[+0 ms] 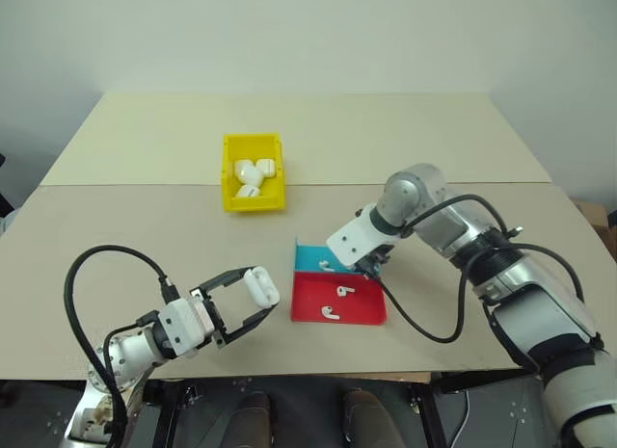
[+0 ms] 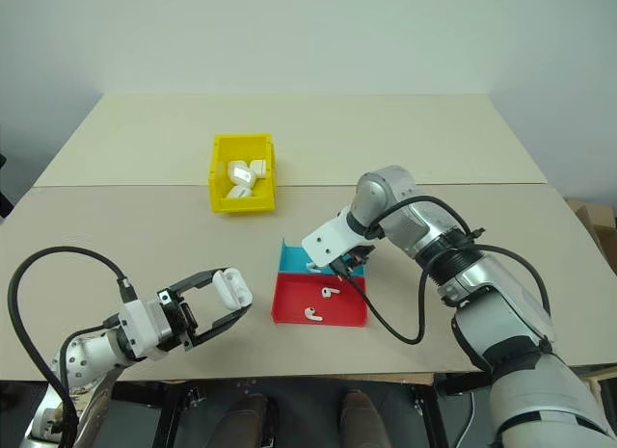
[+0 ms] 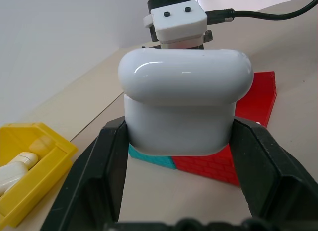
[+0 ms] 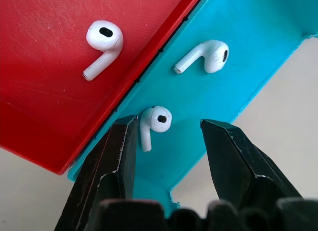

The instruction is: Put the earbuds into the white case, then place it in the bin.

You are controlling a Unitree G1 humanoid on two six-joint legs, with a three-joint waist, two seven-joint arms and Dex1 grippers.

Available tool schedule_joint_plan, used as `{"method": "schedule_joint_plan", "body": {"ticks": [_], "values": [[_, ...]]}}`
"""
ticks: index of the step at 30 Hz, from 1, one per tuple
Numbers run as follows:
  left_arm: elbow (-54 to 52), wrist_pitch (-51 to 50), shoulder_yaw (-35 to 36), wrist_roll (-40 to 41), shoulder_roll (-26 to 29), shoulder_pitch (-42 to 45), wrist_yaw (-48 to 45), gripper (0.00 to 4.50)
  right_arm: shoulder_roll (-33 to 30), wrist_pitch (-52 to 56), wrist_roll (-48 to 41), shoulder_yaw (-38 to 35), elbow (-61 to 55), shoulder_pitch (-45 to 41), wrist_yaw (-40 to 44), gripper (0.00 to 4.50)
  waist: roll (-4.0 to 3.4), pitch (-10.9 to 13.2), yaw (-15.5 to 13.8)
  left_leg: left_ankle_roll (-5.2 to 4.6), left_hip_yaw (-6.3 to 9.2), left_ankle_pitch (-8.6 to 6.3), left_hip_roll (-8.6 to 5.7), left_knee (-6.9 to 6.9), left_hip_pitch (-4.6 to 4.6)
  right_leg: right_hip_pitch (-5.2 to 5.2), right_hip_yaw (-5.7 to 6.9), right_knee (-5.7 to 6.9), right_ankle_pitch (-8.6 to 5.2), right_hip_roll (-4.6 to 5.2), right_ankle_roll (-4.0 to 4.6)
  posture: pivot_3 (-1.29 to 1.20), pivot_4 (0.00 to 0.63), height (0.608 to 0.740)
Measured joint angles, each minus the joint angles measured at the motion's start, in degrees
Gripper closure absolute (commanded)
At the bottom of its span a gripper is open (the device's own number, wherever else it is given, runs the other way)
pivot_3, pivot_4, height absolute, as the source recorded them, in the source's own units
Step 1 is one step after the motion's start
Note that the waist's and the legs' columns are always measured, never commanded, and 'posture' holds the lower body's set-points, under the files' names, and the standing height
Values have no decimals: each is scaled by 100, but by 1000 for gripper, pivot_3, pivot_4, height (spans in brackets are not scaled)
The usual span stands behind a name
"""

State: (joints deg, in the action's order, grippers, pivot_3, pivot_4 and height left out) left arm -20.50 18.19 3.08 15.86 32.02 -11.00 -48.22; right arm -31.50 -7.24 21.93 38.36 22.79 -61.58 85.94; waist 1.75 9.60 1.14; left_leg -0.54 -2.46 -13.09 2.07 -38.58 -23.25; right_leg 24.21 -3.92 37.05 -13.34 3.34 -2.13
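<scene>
My left gripper (image 1: 260,298) hovers above the table's front left, shut on the white case (image 1: 261,286). Up close, the white case (image 3: 184,107) has its lid open and sits squeezed between both black fingers (image 3: 99,161). My right gripper (image 4: 169,125) points down into the blue tray (image 1: 307,257) and is open. Its fingers straddle one of the earbuds (image 4: 158,117) without touching it. A second earbud (image 4: 211,56) lies farther in on the blue tray. Two more earbuds (image 1: 344,291) rest on the red tray (image 1: 362,313). The yellow bin (image 1: 229,173) stands at mid table.
Several white cases (image 1: 253,173) lie inside the bin. The red and blue trays sit side by side, touching, near the table's front edge. A black cable (image 1: 424,328) loops from my right arm over the table beside the red tray.
</scene>
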Motion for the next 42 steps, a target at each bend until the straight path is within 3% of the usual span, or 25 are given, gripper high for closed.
{"method": "schedule_joint_plan", "body": {"ticks": [34, 36, 42], "values": [[-352, -609, -69, -176, 47, -83, 294, 1755, 161, -786, 162, 31, 409, -5, -59, 2043, 0, 0, 9, 0, 0, 0, 2, 11, 7, -1, 1, -1, -2, 0, 5, 0, 150, 740], [-352, -611, -69, -197, 46, -82, 311, 1755, 161, -830, 170, 32, 415, -6, -77, 2411, 0, 0, 10, 0, 0, 0, 2, 13, 8, 0, 1, -1, -3, 0, 6, 0, 150, 740], [-352, -654, -69, -217, 47, -77, 331, 1755, 160, -1018, 276, 38, 491, -7, -233, 2411, 0, 0, 11, 0, -1, 0, 2, 15, 9, -1, 1, -2, -4, 0, 7, 0, 150, 740]]}}
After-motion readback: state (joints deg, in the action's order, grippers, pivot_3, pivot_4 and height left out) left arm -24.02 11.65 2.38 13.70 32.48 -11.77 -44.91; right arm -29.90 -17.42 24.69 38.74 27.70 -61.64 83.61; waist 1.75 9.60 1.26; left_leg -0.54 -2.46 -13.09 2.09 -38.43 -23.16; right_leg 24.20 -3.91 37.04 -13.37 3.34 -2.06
